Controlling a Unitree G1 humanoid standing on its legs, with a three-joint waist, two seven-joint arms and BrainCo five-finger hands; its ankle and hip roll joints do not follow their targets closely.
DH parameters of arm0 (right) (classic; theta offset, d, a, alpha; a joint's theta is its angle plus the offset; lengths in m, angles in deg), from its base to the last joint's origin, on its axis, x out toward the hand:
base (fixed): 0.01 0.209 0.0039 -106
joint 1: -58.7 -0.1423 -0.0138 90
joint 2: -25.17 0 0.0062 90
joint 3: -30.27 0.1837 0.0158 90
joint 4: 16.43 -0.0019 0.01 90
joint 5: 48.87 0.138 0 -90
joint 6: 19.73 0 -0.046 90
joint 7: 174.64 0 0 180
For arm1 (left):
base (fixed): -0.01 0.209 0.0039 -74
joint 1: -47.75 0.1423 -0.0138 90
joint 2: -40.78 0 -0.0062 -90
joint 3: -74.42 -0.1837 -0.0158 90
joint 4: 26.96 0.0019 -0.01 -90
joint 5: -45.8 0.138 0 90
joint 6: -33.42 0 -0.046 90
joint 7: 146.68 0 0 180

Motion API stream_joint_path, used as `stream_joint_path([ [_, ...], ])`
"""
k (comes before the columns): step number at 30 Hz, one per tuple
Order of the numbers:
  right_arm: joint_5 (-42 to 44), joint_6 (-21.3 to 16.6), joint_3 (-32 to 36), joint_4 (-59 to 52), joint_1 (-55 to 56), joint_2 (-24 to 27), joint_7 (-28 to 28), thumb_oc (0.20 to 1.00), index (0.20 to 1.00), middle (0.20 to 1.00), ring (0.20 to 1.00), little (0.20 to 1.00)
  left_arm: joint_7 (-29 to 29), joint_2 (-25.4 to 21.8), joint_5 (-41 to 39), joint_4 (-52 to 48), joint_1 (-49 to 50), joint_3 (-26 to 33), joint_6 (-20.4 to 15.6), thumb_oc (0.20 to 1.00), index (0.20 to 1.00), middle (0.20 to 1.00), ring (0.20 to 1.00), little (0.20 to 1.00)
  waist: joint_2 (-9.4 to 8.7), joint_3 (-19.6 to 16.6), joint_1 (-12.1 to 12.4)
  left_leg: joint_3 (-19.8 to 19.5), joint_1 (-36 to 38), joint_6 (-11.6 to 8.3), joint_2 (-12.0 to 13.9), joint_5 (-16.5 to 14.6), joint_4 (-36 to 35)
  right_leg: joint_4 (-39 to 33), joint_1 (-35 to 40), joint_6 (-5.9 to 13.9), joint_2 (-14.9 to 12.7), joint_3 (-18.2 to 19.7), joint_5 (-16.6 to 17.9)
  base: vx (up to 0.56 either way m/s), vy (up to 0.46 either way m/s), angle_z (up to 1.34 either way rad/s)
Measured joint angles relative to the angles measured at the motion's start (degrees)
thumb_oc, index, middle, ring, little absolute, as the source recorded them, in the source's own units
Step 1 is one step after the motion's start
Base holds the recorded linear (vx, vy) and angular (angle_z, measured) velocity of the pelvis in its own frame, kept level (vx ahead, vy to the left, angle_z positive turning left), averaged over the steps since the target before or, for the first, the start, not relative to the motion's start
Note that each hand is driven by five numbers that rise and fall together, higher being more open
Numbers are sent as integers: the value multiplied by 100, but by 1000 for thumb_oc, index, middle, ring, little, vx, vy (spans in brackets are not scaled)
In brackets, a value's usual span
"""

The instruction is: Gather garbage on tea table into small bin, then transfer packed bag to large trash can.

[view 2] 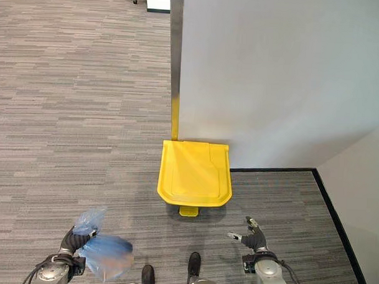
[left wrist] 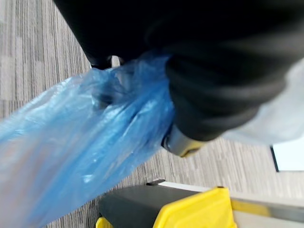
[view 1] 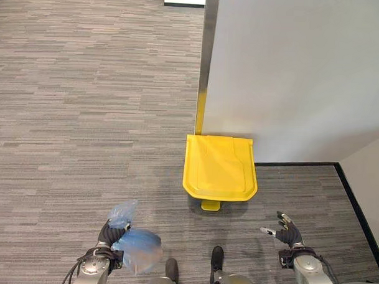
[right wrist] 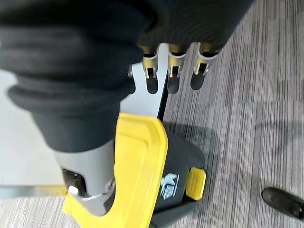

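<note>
A filled blue plastic bag [view 1: 136, 249] hangs from my left hand [view 1: 110, 234] low at the left; the fingers are curled round its gathered neck, which sticks up above the hand. The left wrist view shows the blue bag [left wrist: 90, 142] bunched against the hand's dark cover. A large trash can with a closed yellow lid [view 1: 220, 167] and a yellow foot pedal [view 1: 210, 205] stands on the carpet ahead, against a white wall. My right hand [view 1: 287, 231] hovers open low at the right, nearer me than the can, holding nothing. The can [right wrist: 142, 175] also shows past its straight fingers [right wrist: 173, 64].
A white partition wall [view 1: 298, 71] with a metal edge strip [view 1: 208, 55] rises behind the can. A second wall with black skirting [view 1: 358, 210] closes the corner at the right. Grey striped carpet [view 1: 84, 113] spreads wide to the left.
</note>
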Motion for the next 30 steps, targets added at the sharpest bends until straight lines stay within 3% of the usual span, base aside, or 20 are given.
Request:
stream_joint_path([
  [4, 3, 0, -15, 5, 23, -2, 0, 1000, 1000, 1000, 1000, 1000, -5, 23, -1, 2, 20, 15, 1, 200, 200, 200, 200, 200, -44, -64, 11, -6, 22, -113, -9, -51, 33, 0, 42, 75, -16, 8, -79, -8, 42, 0],
  [7, 3, 0, -20, 11, 108, -50, 1, 1000, 1000, 1000, 1000, 1000, -11, -38, -3, 8, 74, 20, 2, 200, 200, 200, 200, 200, -201, -177, 38, -8, -164, -153, -33, -124, 166, 1, -85, 86, -49, 19, -72, -33, 95, 1],
  [10, 3, 1, -16, 17, 124, -96, 5, 1000, 1000, 1000, 1000, 1000, -15, -65, -3, 19, 32, 48, 9, 200, 200, 200, 200, 200, -320, -168, 91, -5, -412, -49, -139, -192, 368, 221, -339, 148, -138, 44, -59, 15, 210, 5],
  [11, 3, 18, -48, 125, 73, -133, 2, 1000, 1000, 1000, 1000, 1000, -25, -94, -3, 35, -47, 116, 19, 200, 200, 200, 200, 200, -287, -53, 78, -158, -522, 132, -163, -241, 532, 1149, -751, 328, -300, 20, -188, 154, 166, 7],
  [13, 4, 69, -69, 131, 18, -149, -2, 1000, 1000, 1000, 1000, 1000, -74, -97, -4, 70, -106, 194, 11, 200, 200, 200, 200, 200, -235, 126, 140, -238, -379, 191, -208, -307, 525, 2450, -1412, 569, -421, 78, -598, 170, 68, 7],
  [14, 6, 83, -66, 119, 34, -159, -1, 1000, 1000, 1000, 1000, 1000, -73, -123, -5, 156, -108, 185, 19, 200, 200, 200, 200, 200, -224, 131, 64, -315, -343, 192, -205, -307, 521, 2335, -1552, 627, -418, 107, -799, 257, 62, 23],
  [17, 10, 88, -59, 87, -10, -149, 6, 1000, 1000, 1000, 1000, 1000, -81, -154, -72, 411, -234, 147, 26, 200, 200, 200, 200, 200, -186, 229, 23, -436, -334, 490, -187, -337, 548, 1408, -1930, 707, -359, -152, -683, 252, 36, 23],
  [18, 11, 92, -60, 90, -40, -158, 6, 1000, 1000, 1000, 1000, 1000, -80, -162, -97, 447, -247, 144, 29, 200, 200, 200, 200, 200, -155, 289, -56, -481, -326, 490, -180, -337, 560, 916, -1887, 758, -387, -187, -669, 324, 17, 32],
  [21, 12, 100, -24, 115, 45, -184, 13, 1000, 1000, 1000, 1000, 1000, -78, -137, -97, 480, -299, 139, 23, 200, 200, 200, 200, 200, -276, 392, -110, -625, -209, 344, -373, -551, 672, 472, -2087, 849, -494, -432, -736, 294, -33, 36],
  [24, 63, 105, 139, 130, 115, -185, 20, 1000, 1000, 1000, 1000, 1000, -76, -87, -97, 482, -330, 132, 24, 200, 200, 200, 200, 200, -289, 435, -174, -951, -96, 196, -419, -894, 875, 851, -2053, 817, -492, -303, -715, 355, -123, 54],
  [26, 125, 106, 324, 134, 254, -182, 58, 1000, 1000, 1000, 1000, 1000, -72, -80, -98, 456, -386, 89, 24, 200, 200, 200, 200, 200, -300, 402, -325, -1477, 17, -63, -355, -1205, 1048, 1162, -1732, 570, -481, -17, -797, 315, -149, 107],
  [27, 137, 106, 415, 166, 274, -166, 60, 1000, 1000, 1000, 1000, 1000, -71, -43, -97, 449, -411, 40, 27, 200, 200, 200, 200, 200, -150, 442, -321, -1608, 57, -101, -171, -1322, 1072, 1334, -1724, 345, -322, -117, -917, 232, -117, 77],
  [28, 211, 100, 429, 183, 200, -117, 71, 1000, 1000, 1000, 1000, 1000, -64, -44, -99, 428, -394, -23, 26, 200, 200, 200, 200, 200, 2, 421, -328, -1614, 63, -243, 14, -1429, 1198, 1581, -1770, 240, -195, -312, -1153, 208, -86, 27],
  [30, 355, 80, 438, 212, -69, -8, 104, 1000, 1000, 1000, 1000, 1000, -70, -34, -101, 432, -334, -32, 26, 200, 200, 200, 200, 200, 106, 406, -365, -1575, 146, -438, 296, -1701, 1433, 2255, -1933, 47, -72, -550, -1312, 141, -34, 9],
])
